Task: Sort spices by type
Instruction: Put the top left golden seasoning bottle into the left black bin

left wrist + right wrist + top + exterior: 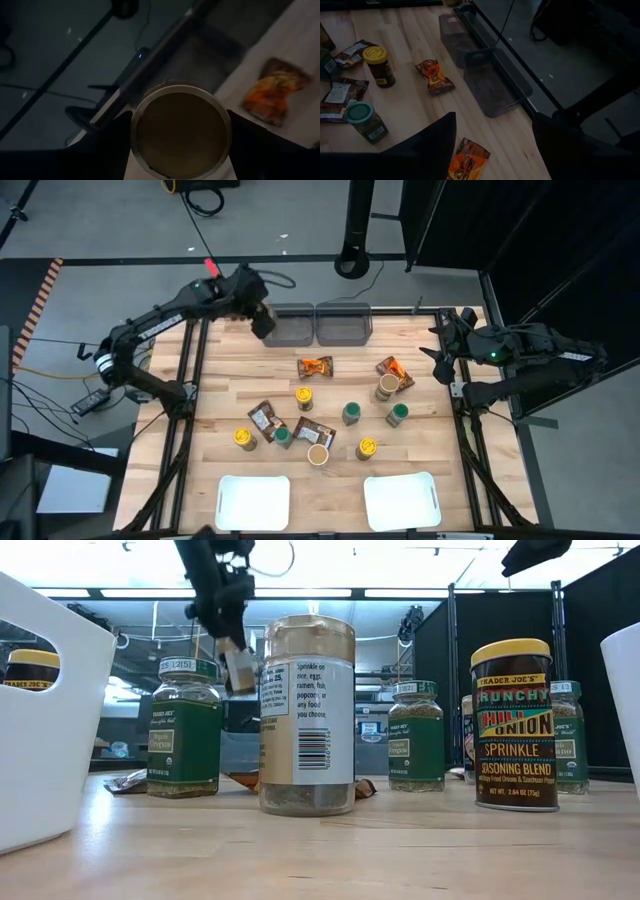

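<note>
Carrying tan-lidded jar (180, 132), pinched in left claw (262, 320) at bench's eleven o'clock above left grey bin (292, 327); lower squarely before letting go. Right claw (443, 348) spread, three o'clock.

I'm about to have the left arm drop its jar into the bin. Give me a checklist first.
1. Grip: ok. The left gripper holds the jar, with a finger on each side of its tan lid.
2. Squarely above the left bin: cannot tell. From above, the gripper sits at the bin's left edge.
3. Room in the bin: ok. Nothing shows inside it.
4. Other arm clear: ok. The right gripper is open at the right edge of the table.
</note>
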Action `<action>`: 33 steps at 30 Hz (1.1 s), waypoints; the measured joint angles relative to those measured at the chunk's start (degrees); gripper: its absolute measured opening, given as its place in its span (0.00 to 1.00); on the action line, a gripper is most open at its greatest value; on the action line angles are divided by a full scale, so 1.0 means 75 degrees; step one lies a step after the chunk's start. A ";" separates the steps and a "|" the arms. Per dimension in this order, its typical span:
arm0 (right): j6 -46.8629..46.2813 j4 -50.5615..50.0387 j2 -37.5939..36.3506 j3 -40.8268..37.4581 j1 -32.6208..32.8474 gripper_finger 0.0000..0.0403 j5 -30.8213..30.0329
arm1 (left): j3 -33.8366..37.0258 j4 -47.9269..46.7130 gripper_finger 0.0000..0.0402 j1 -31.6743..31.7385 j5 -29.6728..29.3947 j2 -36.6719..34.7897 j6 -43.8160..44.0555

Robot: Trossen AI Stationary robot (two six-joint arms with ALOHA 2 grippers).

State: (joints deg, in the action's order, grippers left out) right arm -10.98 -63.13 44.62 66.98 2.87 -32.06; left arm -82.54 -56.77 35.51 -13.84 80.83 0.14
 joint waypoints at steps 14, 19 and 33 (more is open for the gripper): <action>-0.0003 0.0026 0.0093 0.0000 -0.0003 0.65 0.0001 | -0.0800 0.0431 0.64 0.1317 0.1207 0.2144 -0.0633; -0.0006 0.0033 0.0159 0.0000 -0.0002 0.65 -0.0001 | -0.1035 0.0434 0.64 0.1317 0.1353 0.2680 -0.0798; -0.0006 0.0052 0.0268 0.0000 -0.0002 0.64 -0.0001 | -0.1029 0.0652 0.64 0.1425 0.0798 0.3536 -0.1084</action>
State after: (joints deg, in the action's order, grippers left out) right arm -11.03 -62.74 46.63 66.98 2.86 -32.08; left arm -90.26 -51.88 46.20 -7.85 107.35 -7.99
